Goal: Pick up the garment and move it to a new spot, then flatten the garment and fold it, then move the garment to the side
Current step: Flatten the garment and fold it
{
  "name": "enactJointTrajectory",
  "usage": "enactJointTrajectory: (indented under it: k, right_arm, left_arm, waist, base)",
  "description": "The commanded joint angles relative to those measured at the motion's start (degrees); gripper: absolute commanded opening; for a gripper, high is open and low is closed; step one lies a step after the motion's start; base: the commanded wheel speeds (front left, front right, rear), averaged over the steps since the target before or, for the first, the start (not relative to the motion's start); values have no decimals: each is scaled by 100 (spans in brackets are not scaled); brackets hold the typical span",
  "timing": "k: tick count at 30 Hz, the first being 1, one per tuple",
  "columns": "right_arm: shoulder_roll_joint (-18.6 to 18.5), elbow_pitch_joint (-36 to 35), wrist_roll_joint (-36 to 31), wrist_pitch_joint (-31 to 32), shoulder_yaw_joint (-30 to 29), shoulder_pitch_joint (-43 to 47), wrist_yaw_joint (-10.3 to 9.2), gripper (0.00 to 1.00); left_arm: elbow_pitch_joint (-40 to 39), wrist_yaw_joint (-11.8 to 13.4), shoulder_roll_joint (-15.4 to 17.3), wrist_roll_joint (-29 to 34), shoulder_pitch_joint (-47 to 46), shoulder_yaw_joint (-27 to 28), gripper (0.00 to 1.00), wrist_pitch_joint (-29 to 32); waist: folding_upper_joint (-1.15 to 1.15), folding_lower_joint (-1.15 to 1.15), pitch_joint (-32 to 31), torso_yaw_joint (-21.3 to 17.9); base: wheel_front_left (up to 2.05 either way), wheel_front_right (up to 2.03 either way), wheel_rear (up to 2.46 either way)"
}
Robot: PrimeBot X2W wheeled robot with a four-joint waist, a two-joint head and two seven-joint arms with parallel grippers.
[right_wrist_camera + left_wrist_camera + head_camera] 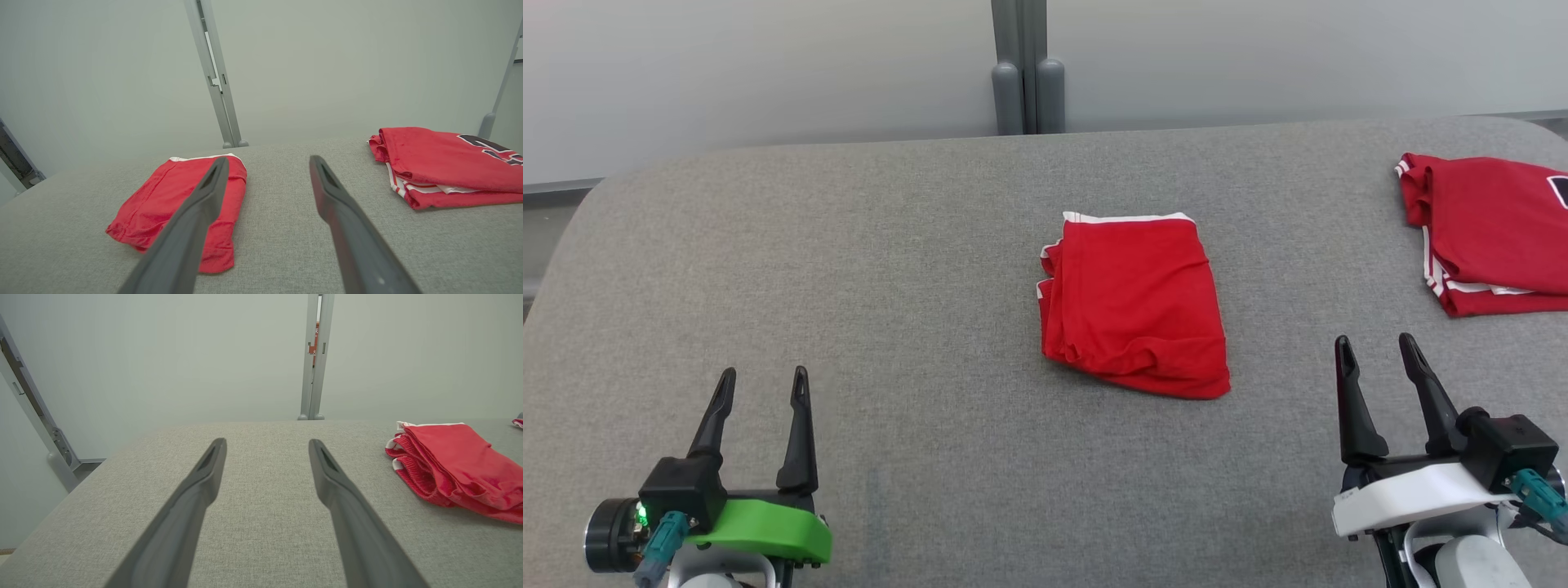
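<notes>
A red garment with white trim lies folded in a compact rectangle at the middle of the grey table. It also shows at the right of the left wrist view as the garment and at the left of the right wrist view as the garment. My left gripper stands open at the lower left, far from the cloth, its jaws empty. Open too, my right gripper sits at the lower right, a short way right of the garment, holding nothing.
A second folded red piece of clothing with white stripes and a dark print lies at the table's far right edge, seen again as folded clothing. A grey post stands behind the table against a pale wall.
</notes>
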Motion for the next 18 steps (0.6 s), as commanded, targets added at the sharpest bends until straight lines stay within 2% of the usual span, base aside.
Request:
enactJointTrajectory:
  k: [1,18]
  right_arm:
    - [8,-21,-41,-16,-11,89,-2,100]
    - [5,103,-113,-16,76,197,-2,100]
  left_arm:
    - [-29,19,-4,28,115,45,100,1]
    - [-38,1,-22,125,260,126,100,1]
  waist:
    - [0,0,-36,20]
    - [0,0,-198,83]
  base:
    - [0,0,0]
    - [0,0,0]
